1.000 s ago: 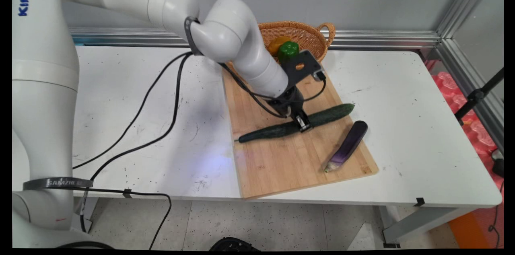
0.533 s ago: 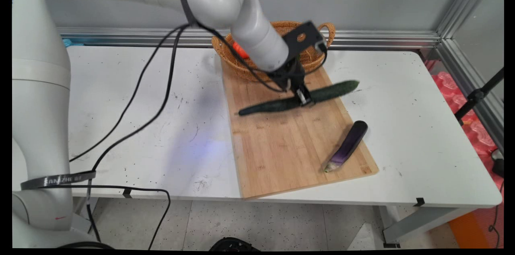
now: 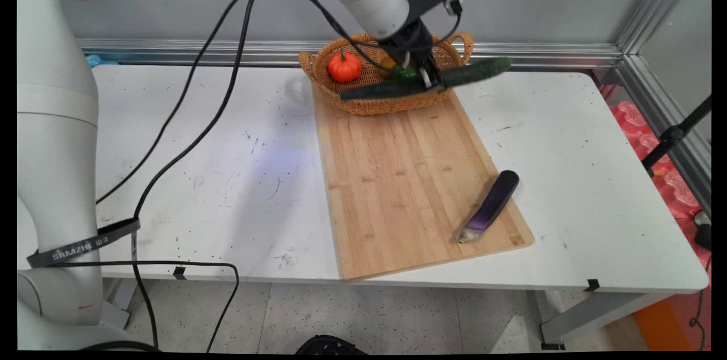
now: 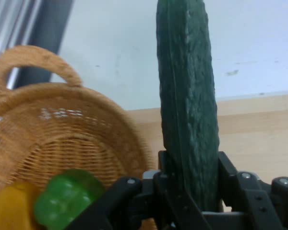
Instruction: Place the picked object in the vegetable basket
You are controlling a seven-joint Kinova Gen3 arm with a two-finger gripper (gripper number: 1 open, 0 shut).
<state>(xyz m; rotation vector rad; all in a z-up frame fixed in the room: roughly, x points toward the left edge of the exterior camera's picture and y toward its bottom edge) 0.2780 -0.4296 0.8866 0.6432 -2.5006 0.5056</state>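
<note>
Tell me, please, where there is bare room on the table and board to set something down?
The cutting board is bare between basket and eggplant; the white table lies bare left of it. The basket is crowded, with the claw holding the cucumber.

A long dark green cucumber [image 3: 423, 82] with a bumpy skin, clamped near its middle by the black gripper [image 3: 430, 80], hangs almost level in the upper centre of the main view, in front of a wicker basket [image 3: 375, 103] holding a green pepper [image 4: 67, 199].
</note>
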